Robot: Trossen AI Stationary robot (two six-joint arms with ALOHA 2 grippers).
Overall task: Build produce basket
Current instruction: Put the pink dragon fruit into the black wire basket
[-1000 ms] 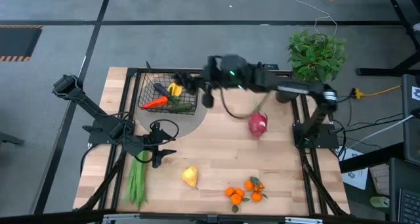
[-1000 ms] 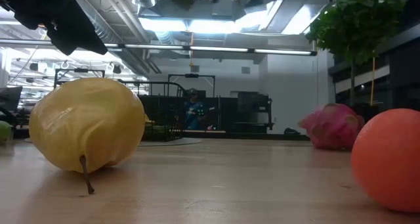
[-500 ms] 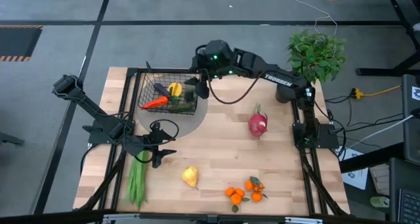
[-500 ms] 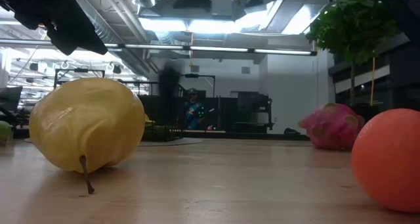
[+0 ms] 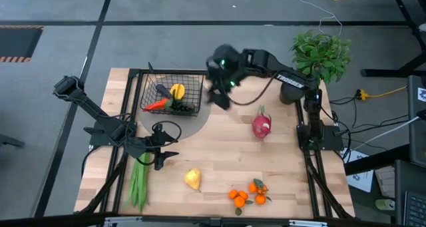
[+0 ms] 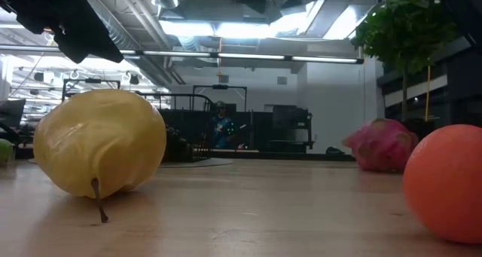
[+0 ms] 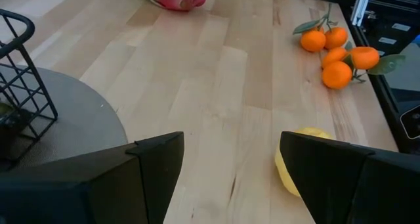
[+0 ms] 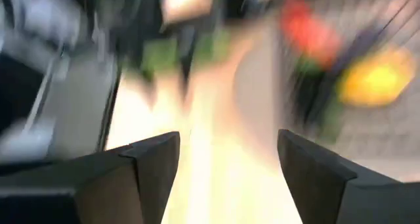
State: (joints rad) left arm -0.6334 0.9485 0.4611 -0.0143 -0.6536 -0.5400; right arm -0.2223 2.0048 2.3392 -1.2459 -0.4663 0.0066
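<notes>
The black wire basket [image 5: 172, 94] stands at the table's far left on a grey mat. In it lie a carrot [image 5: 156, 105], a yellow pepper [image 5: 177, 90], an eggplant [image 5: 163, 90] and a dark bunch [image 5: 181, 108]. My right gripper [image 5: 218, 97] hovers just right of the basket, open and holding nothing [image 8: 226, 171]. My left gripper [image 5: 168, 155] waits open near the table's left side [image 7: 230, 178]. The yellow pear [image 5: 192, 179], the oranges [image 5: 247, 195], the pink dragon fruit [image 5: 261, 125] and the green beans [image 5: 138, 180] lie on the wood.
A plant [image 5: 321, 54] in a dark pot stands at the far right corner. The pear [image 7: 298, 165] lies below and ahead of my left gripper's fingers. Bare wood [image 5: 219, 154] lies between the basket and the dragon fruit.
My right gripper has swung from over the basket's right part toward the table's right edge, and now stands beside the basket's right rim. The produce on the wood has stayed where it was.
</notes>
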